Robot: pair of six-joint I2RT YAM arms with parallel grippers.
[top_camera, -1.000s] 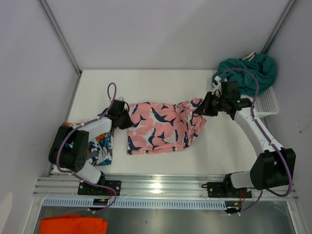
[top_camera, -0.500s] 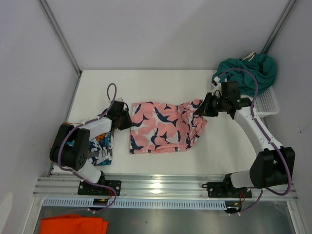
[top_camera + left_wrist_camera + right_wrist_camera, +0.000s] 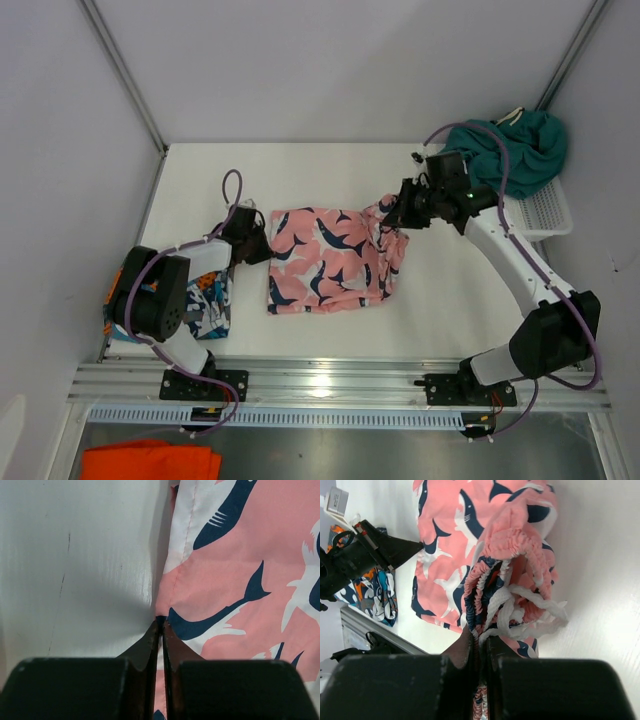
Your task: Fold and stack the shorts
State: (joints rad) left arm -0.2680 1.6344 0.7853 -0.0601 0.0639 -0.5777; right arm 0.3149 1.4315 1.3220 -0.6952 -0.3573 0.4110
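Observation:
The pink shark shorts (image 3: pixel 325 258) lie spread mid-table. My left gripper (image 3: pixel 262 246) is shut on their left edge; in the left wrist view (image 3: pixel 161 622) the fabric (image 3: pixel 240 570) is pinched between the tips. My right gripper (image 3: pixel 393 216) is shut on the gathered waistband and holds it lifted over the shorts' right side; the right wrist view (image 3: pixel 480 636) shows the elastic band (image 3: pixel 515 555) and white drawstring (image 3: pixel 530 607). The folded blue/orange/white print shorts (image 3: pixel 207 305) lie at the left under my left arm. The teal shorts (image 3: pixel 510 145) sit in the basket.
A white mesh basket (image 3: pixel 546 212) stands at the far right edge. An orange cloth (image 3: pixel 150 462) lies below the table's front rail. Grey walls close in the table at the back and sides.
My right gripper has carried the waistband up and to the left, folding the shorts' right side inward. My left gripper has held the left edge nearly still.

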